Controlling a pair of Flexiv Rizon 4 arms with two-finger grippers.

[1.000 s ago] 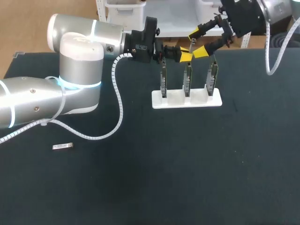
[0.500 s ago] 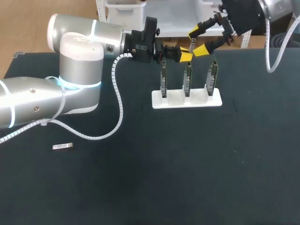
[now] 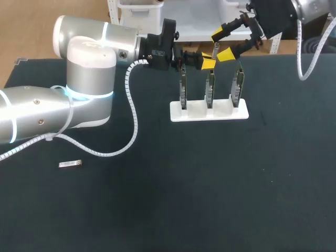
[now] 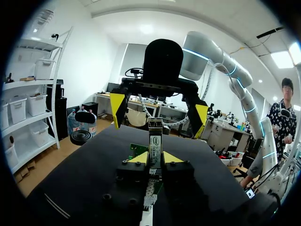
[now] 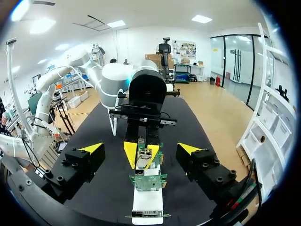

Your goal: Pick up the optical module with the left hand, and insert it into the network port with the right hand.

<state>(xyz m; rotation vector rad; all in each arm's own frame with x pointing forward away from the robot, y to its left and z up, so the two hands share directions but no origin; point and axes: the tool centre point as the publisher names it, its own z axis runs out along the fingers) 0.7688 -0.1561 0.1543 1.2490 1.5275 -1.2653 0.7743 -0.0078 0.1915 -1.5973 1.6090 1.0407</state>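
Right gripper [image 3: 222, 45] is seen shifted a touch up and back from the left gripper [image 3: 205, 61] versus the earlier frames; left arm is unchanged. Optical module [image 4: 154, 141] is pinched by its near end between the left fingers [image 4: 173, 157], which are pressed onto it from both sides, and it is held in the air above the boards [image 3: 210, 89] standing in the white stand [image 3: 195, 111]. Its long axis runs up across the left fingers toward the right wrist, so the free end faces the right gripper head-on. Right fingers [image 5: 190, 149] are spread wide, one either side of that free end, and nothing is touched or held by them. Handover is judged not yet done: the right gripper is the nearer one and needs to be brought in along the module's axis, then closed on the free end. A second module [image 3: 70, 164] is left lying flat on the table [image 3: 210, 184], well apart from both grippers.
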